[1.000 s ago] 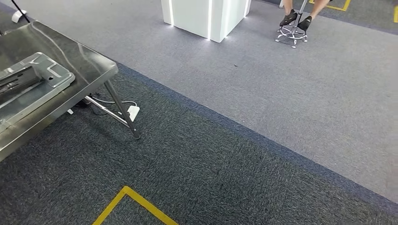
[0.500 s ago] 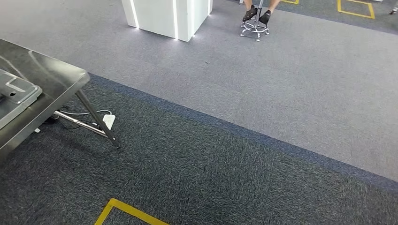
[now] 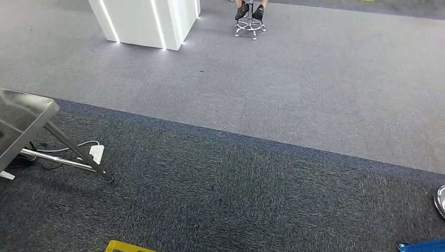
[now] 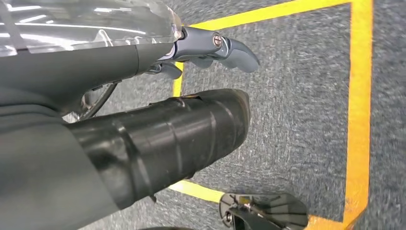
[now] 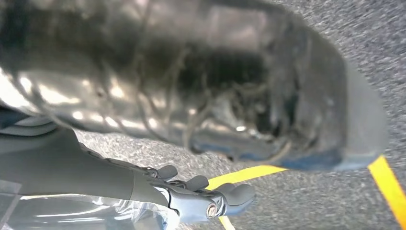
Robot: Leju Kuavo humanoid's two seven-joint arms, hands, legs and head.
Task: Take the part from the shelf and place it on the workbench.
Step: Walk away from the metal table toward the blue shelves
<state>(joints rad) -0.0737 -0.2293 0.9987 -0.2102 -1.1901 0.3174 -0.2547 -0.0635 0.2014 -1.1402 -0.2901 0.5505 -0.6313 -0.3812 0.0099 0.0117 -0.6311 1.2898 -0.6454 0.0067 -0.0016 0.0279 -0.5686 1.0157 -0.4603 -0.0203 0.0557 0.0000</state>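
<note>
The step in hand is judged to be travel across the floor: no shelf and no part are seen, and where the part lies cannot be told. One corner of the polished steel workbench [image 3: 21,118] is seen at the left edge of the head view.

The left hand [image 4: 210,50] hangs over grey carpet inside a yellow taped floor rectangle [image 4: 360,110]; its fingers are open and nothing is held. The right hand [image 5: 201,199] hangs likewise, fingers open, nothing held.

Next, the shelf must be brought into sight and squarely faced before any reach.

Noted around: a white illuminated pillar [image 3: 141,21], a chrome-based stool with a seated person's feet [image 3: 250,18], a white power strip with cable [image 3: 95,153] under the workbench, and a blue edge [image 3: 422,245] at lower right, identity undetermined.
</note>
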